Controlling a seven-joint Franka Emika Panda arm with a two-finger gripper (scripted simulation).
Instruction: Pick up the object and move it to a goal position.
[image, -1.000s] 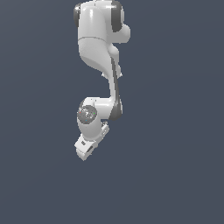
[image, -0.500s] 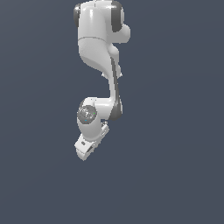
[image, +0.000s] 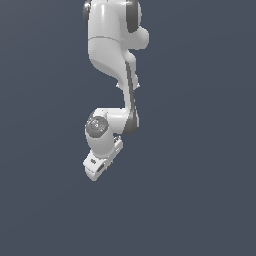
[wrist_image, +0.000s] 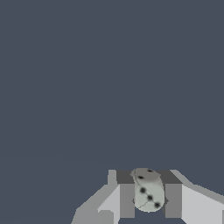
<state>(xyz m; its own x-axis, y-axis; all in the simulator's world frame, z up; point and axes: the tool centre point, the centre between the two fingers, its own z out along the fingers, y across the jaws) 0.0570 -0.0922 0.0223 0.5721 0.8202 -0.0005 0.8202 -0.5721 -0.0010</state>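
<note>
In the wrist view the object (wrist_image: 148, 189), a pale grey-white roundish piece with small black dots, sits between my two grey fingers (wrist_image: 127, 200). My gripper (wrist_image: 150, 205) is shut on it, one finger on each side. In the exterior view the white arm hangs down from the top and the gripper (image: 93, 172) points down toward the exterior view's left, above the dark grey ground. The object is hidden there by the hand.
Flat dark grey-blue ground (image: 200, 200) fills both views. No other object, container or edge shows.
</note>
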